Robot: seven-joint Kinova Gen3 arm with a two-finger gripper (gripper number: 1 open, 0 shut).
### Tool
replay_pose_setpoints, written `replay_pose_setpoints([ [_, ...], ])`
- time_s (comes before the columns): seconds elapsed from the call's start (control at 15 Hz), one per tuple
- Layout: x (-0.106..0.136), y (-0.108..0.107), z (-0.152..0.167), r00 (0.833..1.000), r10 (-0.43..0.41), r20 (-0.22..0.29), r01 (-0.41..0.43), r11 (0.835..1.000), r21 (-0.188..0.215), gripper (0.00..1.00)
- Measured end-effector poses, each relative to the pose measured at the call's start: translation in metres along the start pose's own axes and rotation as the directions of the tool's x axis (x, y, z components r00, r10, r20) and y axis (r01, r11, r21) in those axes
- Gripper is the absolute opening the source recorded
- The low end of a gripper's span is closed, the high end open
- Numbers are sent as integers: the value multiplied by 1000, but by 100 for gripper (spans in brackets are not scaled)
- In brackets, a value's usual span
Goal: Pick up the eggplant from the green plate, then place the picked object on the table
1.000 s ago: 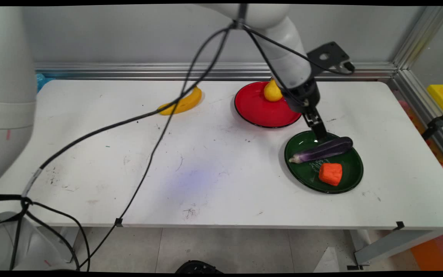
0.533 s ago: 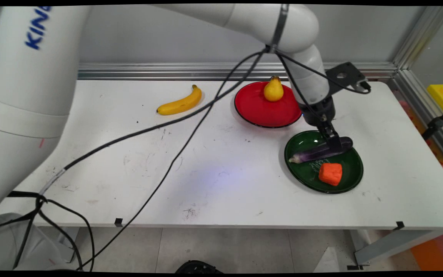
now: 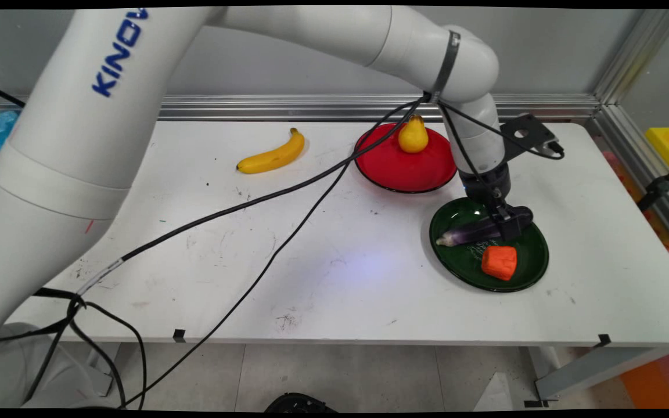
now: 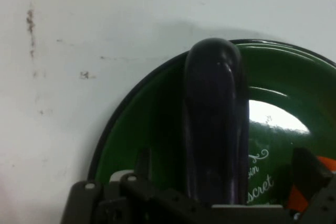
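White table point(image 3: 334, 273), pincer point(image 3: 509, 227) spread wide astride purple eggplant point(image 3: 474, 231), on green plate point(image 3: 462, 264)

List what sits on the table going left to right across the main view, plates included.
banana → red plate → pear → eggplant on the green plate → orange block, also on the green plate. The gripper is down at the eggplant's right end.

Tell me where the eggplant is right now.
In the main view the eggplant lies across the far half of the green plate at the table's right, just behind the orange block, with the gripper down over its thick end.
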Motion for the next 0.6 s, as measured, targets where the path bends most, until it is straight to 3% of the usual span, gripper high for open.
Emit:
replay_pose_setpoints([
  [0.2,1,-1,8,1000,-10,7,10,1000,2,100],
  [0.27,2,-1,10,1000,-13,9,13,1000,2,0],
  [0.6,2,1,12,1000,-12,12,12,1000,-11,0],
])
